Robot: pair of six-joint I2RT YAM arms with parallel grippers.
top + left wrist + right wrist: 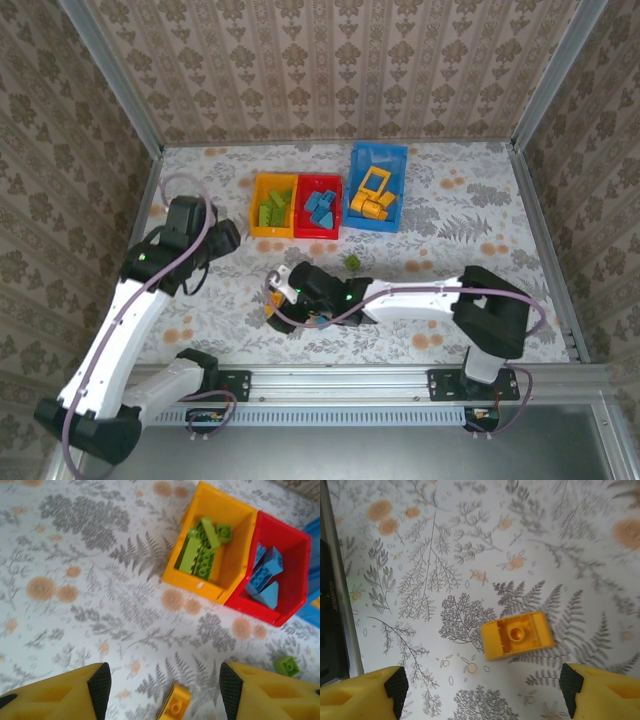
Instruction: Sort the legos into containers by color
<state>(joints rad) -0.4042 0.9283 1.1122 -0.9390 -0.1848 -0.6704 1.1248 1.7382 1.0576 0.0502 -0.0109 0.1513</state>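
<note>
We are nearly done: green bricks (275, 207) lie in the yellow-orange bin (273, 177), blue bricks (320, 208) in the red bin (319, 236), and yellow pieces (372, 200) in the blue bin (378, 149). A yellow brick (518, 635) lies loose at twelve o'clock from our spread right gripper (483, 684), and a green brick (352, 262) at five o'clock from the red bin. Our left gripper (164, 682) is spread and empty.

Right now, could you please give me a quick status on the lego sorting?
Left gripper open, holding nothing. Right gripper open over yellow-orange brick on table. Green brick loose between it and blue bin.
</note>
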